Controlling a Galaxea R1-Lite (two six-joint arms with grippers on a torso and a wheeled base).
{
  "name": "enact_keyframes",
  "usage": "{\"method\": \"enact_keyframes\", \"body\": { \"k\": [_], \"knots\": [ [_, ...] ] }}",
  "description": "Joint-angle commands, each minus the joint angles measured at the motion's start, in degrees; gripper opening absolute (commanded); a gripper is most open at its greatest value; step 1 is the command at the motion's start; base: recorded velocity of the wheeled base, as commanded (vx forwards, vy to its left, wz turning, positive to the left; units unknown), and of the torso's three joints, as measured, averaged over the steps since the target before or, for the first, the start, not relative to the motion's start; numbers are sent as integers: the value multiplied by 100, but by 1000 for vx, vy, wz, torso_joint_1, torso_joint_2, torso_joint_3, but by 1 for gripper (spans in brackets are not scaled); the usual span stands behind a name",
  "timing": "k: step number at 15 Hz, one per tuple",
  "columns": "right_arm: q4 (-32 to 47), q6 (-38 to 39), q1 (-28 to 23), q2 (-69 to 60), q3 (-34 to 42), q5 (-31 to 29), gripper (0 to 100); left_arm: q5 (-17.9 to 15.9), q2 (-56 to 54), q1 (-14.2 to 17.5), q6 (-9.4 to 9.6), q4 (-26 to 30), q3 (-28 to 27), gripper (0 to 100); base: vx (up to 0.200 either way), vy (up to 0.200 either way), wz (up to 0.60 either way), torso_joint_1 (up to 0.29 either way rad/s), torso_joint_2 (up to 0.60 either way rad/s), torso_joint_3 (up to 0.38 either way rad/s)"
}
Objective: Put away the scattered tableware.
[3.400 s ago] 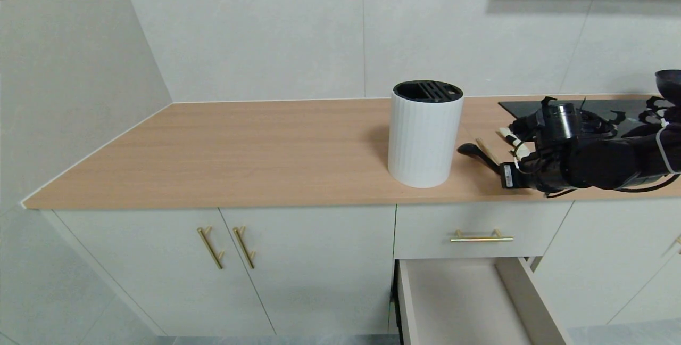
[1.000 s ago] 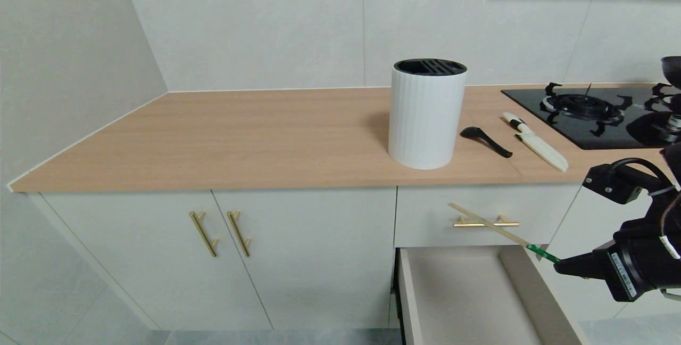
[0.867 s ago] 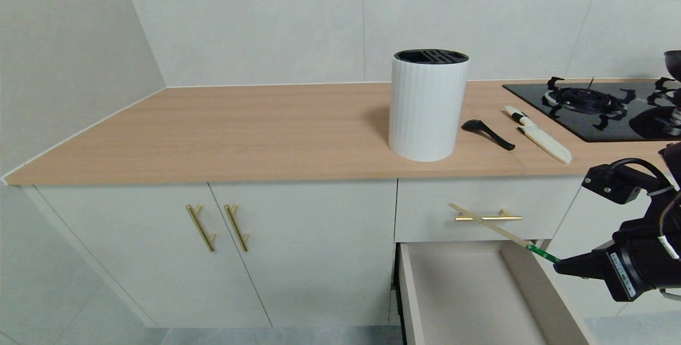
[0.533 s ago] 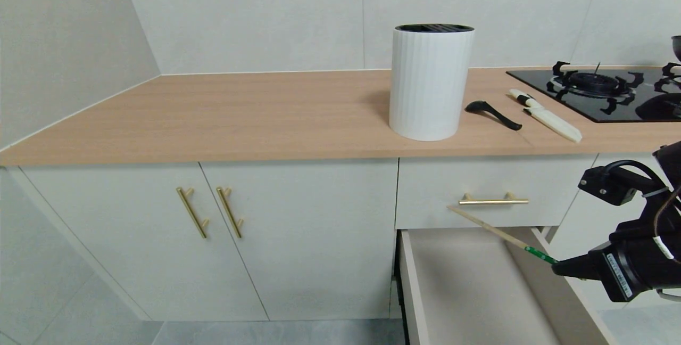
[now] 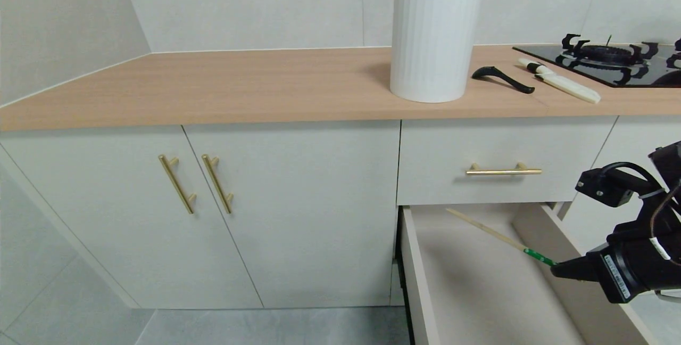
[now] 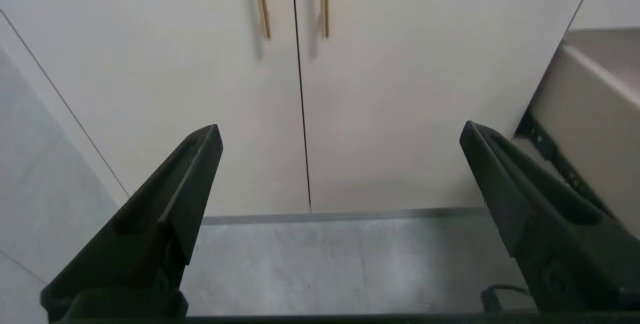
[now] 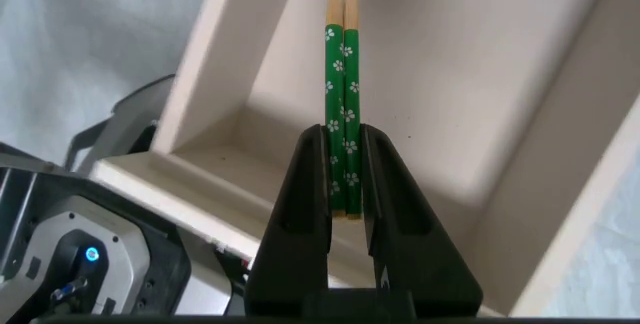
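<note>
My right gripper [image 5: 556,267] is shut on a pair of wooden chopsticks [image 5: 495,236] with green flowered ends [image 7: 342,84]; they slant up and leftward over the open drawer [image 5: 412,260]. In the right wrist view the right gripper [image 7: 345,179] pinches the green ends above the pale drawer floor [image 7: 470,74]. On the countertop lie a black spoon [image 5: 501,77] and a white knife [image 5: 564,83], right of the ribbed white utensil holder [image 5: 435,36]. My left gripper [image 6: 345,209] is open, low in front of the cabinet doors [image 6: 400,94].
A black gas hob [image 5: 606,57] sits at the counter's far right. A shut drawer with a gold handle [image 5: 503,171] is just above the open one. The double cabinet doors with gold handles [image 5: 194,182] stand to the left, above grey floor [image 5: 266,326].
The head view has dropped lower, so counter and cabinets have shifted up in the picture. The right gripper with the chopsticks is now over the open drawer.
</note>
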Motion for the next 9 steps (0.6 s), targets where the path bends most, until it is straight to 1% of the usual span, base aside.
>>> {"method": "enact_keyframes", "body": {
  "k": [1,3,6,8,9],
  "knots": [
    [-1,-25,6,16,-1,4,0,-7,0,4,0,-1,0,100,0,0,0,-32,222,178],
    [-18,-157,6,34,42,13,0,2,0,4,0,-1,0,100,0,0,0,-32,95,61],
    [-115,-157,6,148,51,13,0,2,0,4,0,-1,0,100,0,0,0,0,0,0],
    [-194,-140,6,790,16,-5,0,-7,0,4,0,-1,0,100,0,0,0,0,0,0],
    [-379,-96,6,1177,-10,-22,0,2,0,4,0,-1,0,100,0,0,0,0,0,0]
  ]
}}
